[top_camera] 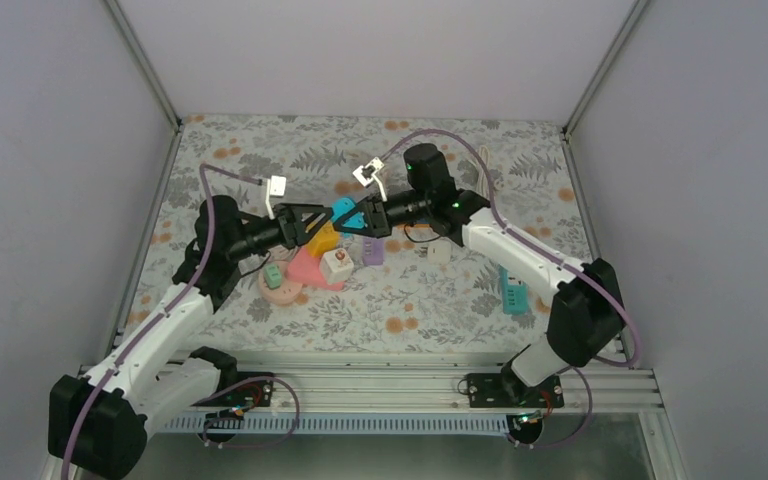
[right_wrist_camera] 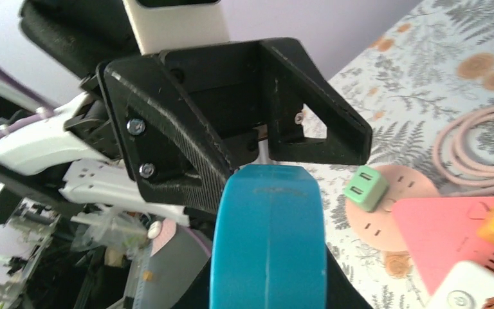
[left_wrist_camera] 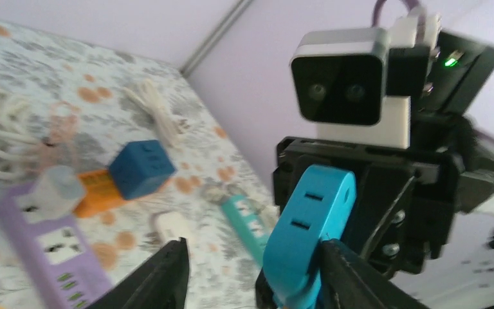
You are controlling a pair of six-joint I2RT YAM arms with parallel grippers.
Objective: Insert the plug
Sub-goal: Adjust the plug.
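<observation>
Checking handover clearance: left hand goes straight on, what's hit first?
The teal rounded plastic socket block, held by the shut right hand; it sits just ahead of the open fingers of the left hand. Exact gap unclear.

Power strip (left_wrist_camera: 309, 225): bright cyan-blue. Table cover (top_camera: 410, 300): pale grey-green fern print with orange blossoms. Second strip (left_wrist_camera: 58, 251) lilac; cube adapter (left_wrist_camera: 143, 168) dark blue; small cube (right_wrist_camera: 365, 187) mint green; disc (right_wrist_camera: 386, 225) salmon pink.

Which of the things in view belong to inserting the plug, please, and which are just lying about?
In the job: blue socket block, held by the right gripper; left gripper, open just short of it.
Lying about: purple power strip, dark blue cube, green cube, pink triangular block, teal strip.
</observation>
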